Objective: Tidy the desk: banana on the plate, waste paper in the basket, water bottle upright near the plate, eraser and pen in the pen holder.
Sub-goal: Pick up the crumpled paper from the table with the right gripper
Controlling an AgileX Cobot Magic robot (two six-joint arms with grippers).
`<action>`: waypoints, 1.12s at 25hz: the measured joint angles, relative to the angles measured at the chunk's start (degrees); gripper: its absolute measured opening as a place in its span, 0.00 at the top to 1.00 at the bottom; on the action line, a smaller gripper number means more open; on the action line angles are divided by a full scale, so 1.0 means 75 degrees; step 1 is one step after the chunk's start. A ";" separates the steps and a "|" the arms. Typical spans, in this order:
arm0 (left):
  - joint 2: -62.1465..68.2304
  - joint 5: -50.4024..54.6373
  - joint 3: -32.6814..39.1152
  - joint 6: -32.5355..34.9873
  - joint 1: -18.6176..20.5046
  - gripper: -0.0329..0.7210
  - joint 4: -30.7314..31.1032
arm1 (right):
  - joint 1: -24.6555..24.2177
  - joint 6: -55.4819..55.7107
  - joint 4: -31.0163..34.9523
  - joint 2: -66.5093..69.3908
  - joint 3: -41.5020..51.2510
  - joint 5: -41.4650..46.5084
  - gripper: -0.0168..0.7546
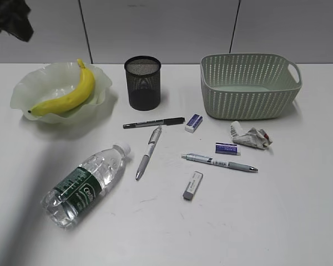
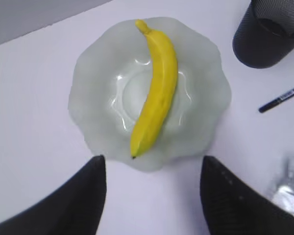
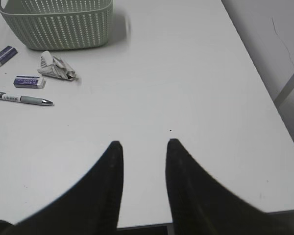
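The left gripper (image 2: 152, 169) hovers above the bench (image 3: 186, 73) with jaws spread wide, empty; the right gripper (image 3: 143, 143), jaws partly apart, holds nothing.

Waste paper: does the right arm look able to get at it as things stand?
Probably yes. The right gripper is open and empty over bare desk. The waste paper lies in the open just in front of the basket, with only an eraser and a pen close by.

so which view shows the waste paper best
The right wrist view: the waste paper lies close and unobstructed beside the basket. The exterior view shows it smaller. The left wrist view does not show it.
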 joint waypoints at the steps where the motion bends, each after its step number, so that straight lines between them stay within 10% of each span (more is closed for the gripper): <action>1: -0.0287 0.0312 0.0000 -0.0225 0.0000 0.35 0.0000 | 0.0000 0.0000 0.0000 0.0000 0.0000 0.0000 0.65; 12: -0.3590 0.2276 0.1139 -0.1139 0.0036 0.39 0.0074 | 0.0000 0.0000 0.0031 0.0000 0.0000 0.0000 0.66; 28: -1.0469 0.1681 0.6781 -0.1289 0.0036 0.39 -0.0040 | 0.0000 0.0000 0.0104 0.0000 0.0000 0.0000 0.66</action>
